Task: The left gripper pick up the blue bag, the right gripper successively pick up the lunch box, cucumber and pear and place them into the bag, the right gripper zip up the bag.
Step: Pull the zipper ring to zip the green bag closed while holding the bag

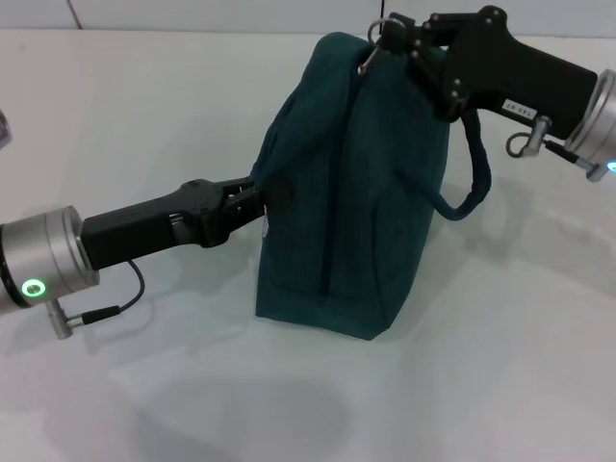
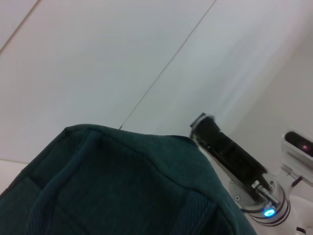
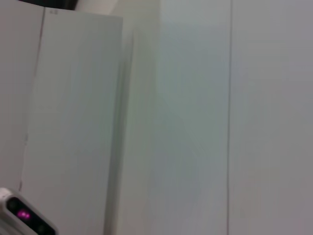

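Bag (image 1: 351,192) upright; zip pull (image 1: 371,58) at your right gripper (image 1: 393,43), fingers clamped on it. Left gripper (image 1: 258,197) pinches bag's side.

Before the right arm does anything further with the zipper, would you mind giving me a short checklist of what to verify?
1. Left claw pinching the side of the blue bag: ok.
2. Bag standing upright on the table: ok.
3. Right claw at the silver ring pull on the bag's top corner: ok; whether it grips the ring: yes.
4. Zipper fully closed: cannot tell; the top seam looks shut in the head view.
5. Lunch box, cucumber and pear inside: cannot tell; none is visible.
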